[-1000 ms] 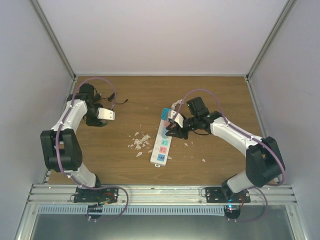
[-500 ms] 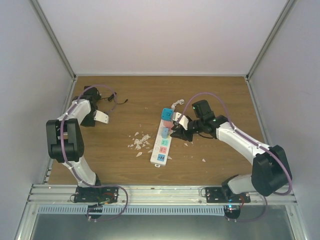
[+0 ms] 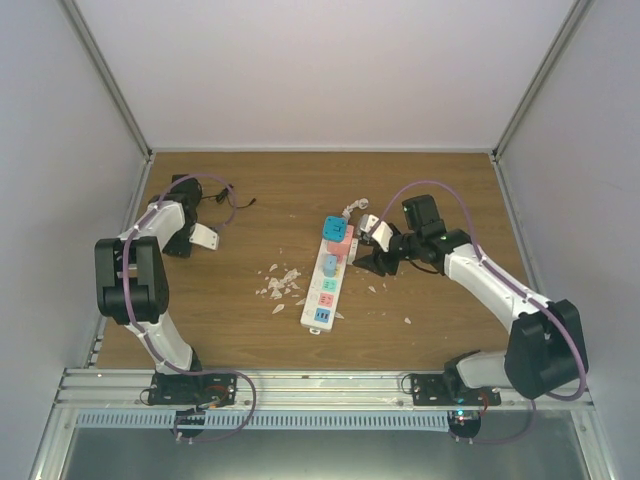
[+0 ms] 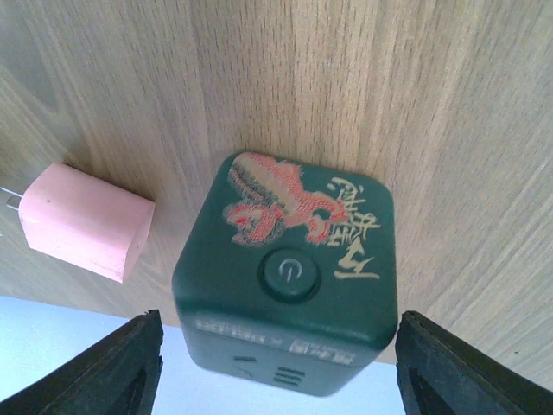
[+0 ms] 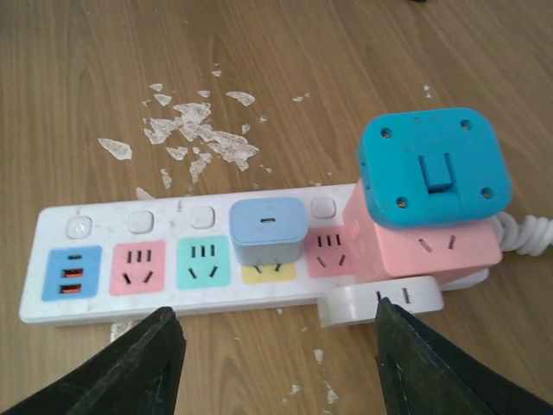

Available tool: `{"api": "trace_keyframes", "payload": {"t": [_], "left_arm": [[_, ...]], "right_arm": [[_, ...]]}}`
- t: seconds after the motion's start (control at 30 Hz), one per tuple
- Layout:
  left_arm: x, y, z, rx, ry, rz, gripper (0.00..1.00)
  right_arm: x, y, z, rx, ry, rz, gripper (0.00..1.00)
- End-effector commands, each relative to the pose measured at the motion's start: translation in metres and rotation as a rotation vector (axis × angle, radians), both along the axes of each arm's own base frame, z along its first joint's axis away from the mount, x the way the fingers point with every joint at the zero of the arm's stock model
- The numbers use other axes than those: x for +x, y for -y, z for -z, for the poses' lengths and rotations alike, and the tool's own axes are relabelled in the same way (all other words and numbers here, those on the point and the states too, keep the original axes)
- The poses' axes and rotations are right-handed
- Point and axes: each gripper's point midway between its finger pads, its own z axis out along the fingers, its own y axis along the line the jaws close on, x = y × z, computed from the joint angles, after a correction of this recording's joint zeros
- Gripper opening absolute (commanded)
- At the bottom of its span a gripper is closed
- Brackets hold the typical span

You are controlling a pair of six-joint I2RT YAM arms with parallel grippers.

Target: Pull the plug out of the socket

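Right gripper (image 5: pixel 275 333): backed off to the right of the socket (image 5: pixel 216 298) – a second ago it was over the strip's middle. Its fingers are now spread wide with nothing between them.
Socket: lies lengthwise in the middle of the table, coiled cord (image 5: pixel 527 233) at the far end; it has not shifted as the arm withdrew.
Plug: the light-blue charger (image 5: pixel 266 229) is still seated in the yellow face, upright and square.
Far end: a pink block (image 5: pixel 423 246) with a blue cube (image 5: pixel 432 169) stacked on it sits by the cord, also still in place.
Left gripper (image 4: pixel 278 324): has come down at the table's left side. Its fingers are parted on either side of a green cube (image 4: pixel 289 277), and a pink charger (image 4: pixel 82 220) lies just beside it on the wood. Whether the pads touch the cube I cannot tell.
Meaning: nothing has come out – the retreat looks like a reset or a failed grab, not a finished pull.
Next: the right gripper probably has to return over the plug, close on its sides and lift straight up.
Risk: with nothing pinning the strip, it may rise along with the plug.
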Motion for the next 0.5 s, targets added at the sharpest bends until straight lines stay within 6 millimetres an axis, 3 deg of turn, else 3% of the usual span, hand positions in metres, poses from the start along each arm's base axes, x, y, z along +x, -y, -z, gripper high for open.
{"api": "trace_keyframes", "payload": {"t": [0.0, 0.1, 0.23, 0.4, 0.47], "left_arm": [[0.004, 0.008, -0.004, -0.044, 0.017, -0.009, 0.76], [0.003, 0.015, -0.008, -0.089, 0.021, -0.019, 0.83], [0.009, 0.031, -0.022, -0.188, 0.063, -0.021, 0.84], [0.024, 0.069, -0.051, -0.398, 0.154, -0.004, 0.83], [0.03, 0.094, -0.065, -0.532, 0.199, 0.009, 0.82]], "right_arm": [[0.003, 0.009, -0.003, -0.001, 0.038, 0.011, 0.65], [0.006, 0.013, -0.002, -0.008, 0.063, 0.014, 0.7], [0.012, 0.018, 0.006, -0.044, 0.088, 0.013, 0.73], [0.016, 0.018, 0.015, -0.066, 0.106, -0.008, 0.8], [0.016, 0.016, 0.016, -0.059, 0.116, -0.023, 0.81]]}}
